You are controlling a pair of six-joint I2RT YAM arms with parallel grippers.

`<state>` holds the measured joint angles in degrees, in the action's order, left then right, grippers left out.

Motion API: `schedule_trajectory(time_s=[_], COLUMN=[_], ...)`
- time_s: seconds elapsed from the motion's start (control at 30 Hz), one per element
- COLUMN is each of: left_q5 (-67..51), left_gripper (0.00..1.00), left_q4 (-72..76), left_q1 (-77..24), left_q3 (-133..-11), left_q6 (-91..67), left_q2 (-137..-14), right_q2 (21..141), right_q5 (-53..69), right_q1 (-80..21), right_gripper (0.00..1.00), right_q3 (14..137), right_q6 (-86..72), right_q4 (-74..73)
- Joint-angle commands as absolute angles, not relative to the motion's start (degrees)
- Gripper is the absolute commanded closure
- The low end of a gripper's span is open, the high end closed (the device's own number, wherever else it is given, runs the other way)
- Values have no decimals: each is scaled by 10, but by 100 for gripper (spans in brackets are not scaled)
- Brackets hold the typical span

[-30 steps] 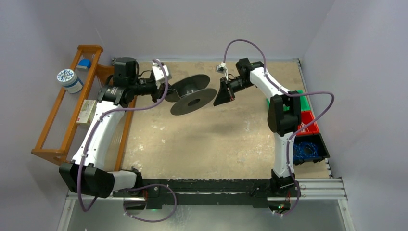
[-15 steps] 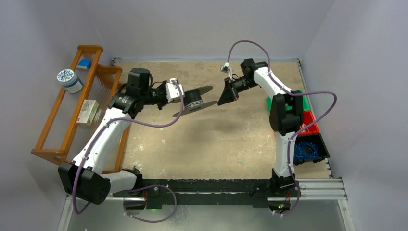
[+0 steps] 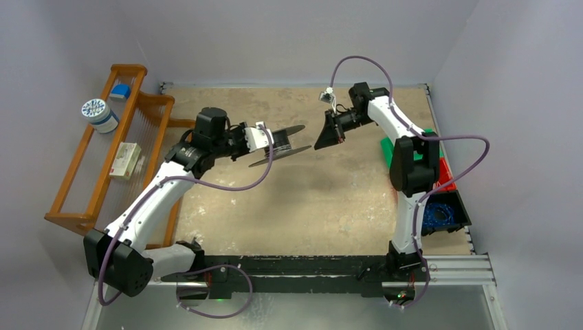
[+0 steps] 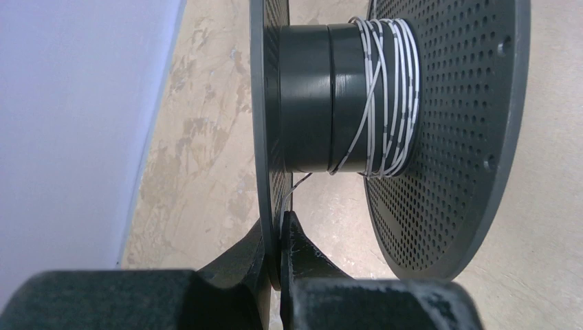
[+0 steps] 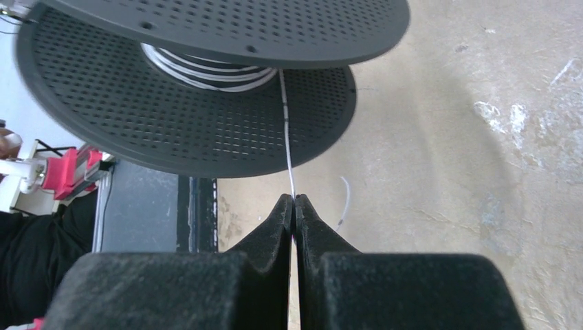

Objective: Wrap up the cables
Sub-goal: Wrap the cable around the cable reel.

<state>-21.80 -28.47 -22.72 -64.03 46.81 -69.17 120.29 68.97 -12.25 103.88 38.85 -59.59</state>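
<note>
The step in hand appears to be the winding itself, with both arms raised over the table point(image 3: 302, 206) and working against each other. The left gripper point(image 4: 280, 227) is closed tight on the rim of one flange of a black perforated spool point(image 3: 278, 146), holding it off the surface with its flanges standing close to upright in the overhead view. The right gripper point(image 5: 294, 203) is pinched fully together on the cable point(image 5: 289, 155), a thin white wire with dark ticks along it. The wire runs in a straight, taut-looking line from those fingertips up to the hub between the two flanges. Several turns already sit on the hub, bunched against one flange and crossing each other, while the other half of the hub is bare. A short curl of the same wire shows just beside the right fingers, probably the free tail, which suggests little cable is left to take up. The next move likely calls for turning the spool, or carrying the pinched wire around the hub, while keeping light tension so the springy turns do not slip loose. Guiding the line toward the bare part of the hub would spread the turns more evenly.
</note>
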Motion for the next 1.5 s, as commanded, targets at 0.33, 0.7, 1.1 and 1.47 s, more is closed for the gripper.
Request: schedule_trajectory(time_s=[0.33,0.7,1.1,1.47], left_q5=[-27,-52,-90,-209], left_gripper=[100,100,100,100], left_q4=[-145,-133,-161,-113], left_q1=[-279,-289,-288,-228], left_q3=[-601,-600,-667,-691], left_q6=[363,286,163,-68], left_q2=[-682,-694,-722,-756], right_q2=[1152,1152,1064,914], right_q5=[788,809,753,489], right_q1=[-109,-118,-121,-282], right_gripper=[86,85,78,72], right_q3=[1034,1040,1020,826], right_q6=[338,356,536,432], right_q4=[-605,-605,-594,-297])
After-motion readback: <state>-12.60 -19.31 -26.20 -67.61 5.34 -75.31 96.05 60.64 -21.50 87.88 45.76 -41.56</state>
